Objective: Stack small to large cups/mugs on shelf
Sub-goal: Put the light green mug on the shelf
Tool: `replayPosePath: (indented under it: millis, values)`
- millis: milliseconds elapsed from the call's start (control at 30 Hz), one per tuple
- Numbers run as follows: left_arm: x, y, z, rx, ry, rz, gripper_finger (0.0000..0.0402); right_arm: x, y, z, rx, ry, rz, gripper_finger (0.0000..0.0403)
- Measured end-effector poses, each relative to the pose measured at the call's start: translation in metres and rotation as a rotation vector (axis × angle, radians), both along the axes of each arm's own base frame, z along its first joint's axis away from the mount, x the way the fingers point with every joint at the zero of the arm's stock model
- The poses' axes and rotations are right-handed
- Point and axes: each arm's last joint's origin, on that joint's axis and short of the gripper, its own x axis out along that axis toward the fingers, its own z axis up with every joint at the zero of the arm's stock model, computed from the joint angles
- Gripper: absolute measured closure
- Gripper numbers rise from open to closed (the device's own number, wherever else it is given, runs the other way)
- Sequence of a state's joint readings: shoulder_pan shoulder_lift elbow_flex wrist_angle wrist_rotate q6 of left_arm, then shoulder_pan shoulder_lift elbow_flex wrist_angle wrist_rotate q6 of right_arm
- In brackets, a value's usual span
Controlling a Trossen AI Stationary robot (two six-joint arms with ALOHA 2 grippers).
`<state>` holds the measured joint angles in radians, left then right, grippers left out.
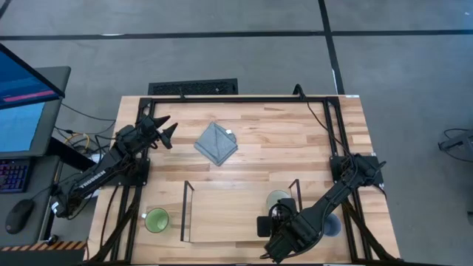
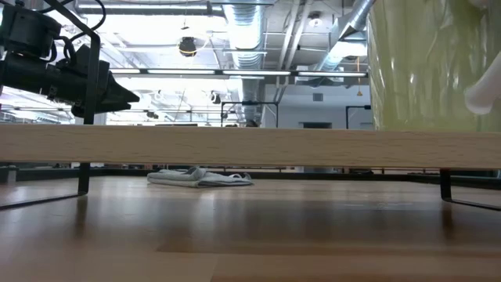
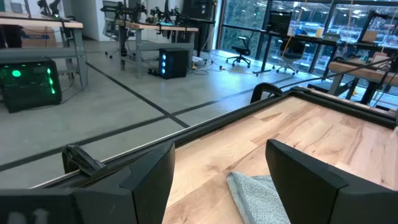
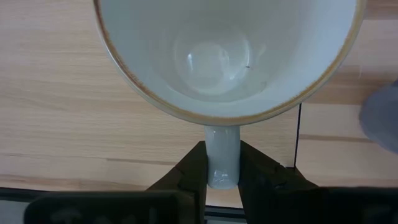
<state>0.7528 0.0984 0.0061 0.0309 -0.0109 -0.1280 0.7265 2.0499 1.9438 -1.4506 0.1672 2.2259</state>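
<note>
The cream-white mug [image 1: 279,199] stands at the right end of the light-wood shelf [image 1: 236,214], and looms large in the low view [image 2: 430,63]. My right gripper [image 1: 281,216] is shut on its handle at the mug's near side. The green mug [image 1: 157,219] stands on the table left of the shelf. The blue-grey mug [image 1: 333,224] stands right of the shelf, partly hidden by my right arm. My left gripper [image 1: 164,130] is open and empty at the far left, beside a grey folded cloth [image 1: 216,142]. My right gripper pinches the cream-white mug's handle [image 4: 222,155] between its two fingers [image 4: 193,177], one on each flat side. The fingers come slanting down from above and the table's near side. The mug is upright, mouth up, and its bottom meets the shelf board [image 2: 250,145].
The shelf's black wire ends [image 1: 185,210] stand at its left and right. The grey cloth lies on the tabletop beyond the shelf, also in the low view [image 2: 200,178]. A black frame [image 1: 244,98] runs along the table's far edge. Bare shelf board lies left of the cream-white mug.
</note>
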Motion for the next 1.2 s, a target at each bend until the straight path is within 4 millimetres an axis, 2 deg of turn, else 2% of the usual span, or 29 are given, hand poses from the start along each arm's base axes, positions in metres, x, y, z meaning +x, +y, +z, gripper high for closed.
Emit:
replayPosePath:
  millis: [367,800,1200]
  values:
    - [0.0000,0.0000,0.0000,0.000,0.000,0.000,0.0159,0.0003,-0.0004,0.0001,-0.013,-0.011,0.000,0.0308]
    - [0.0001,-0.0001,-0.0001,-0.001,0.000,-0.004,0.0159,0.0030,0.0018,0.0002,0.010,-0.039,-0.001,0.0222]
    - [0.0001,-0.0001,0.0000,0.000,0.000,-0.004,0.0159,0.0057,0.0042,0.0004,0.036,-0.066,-0.001,0.0195]
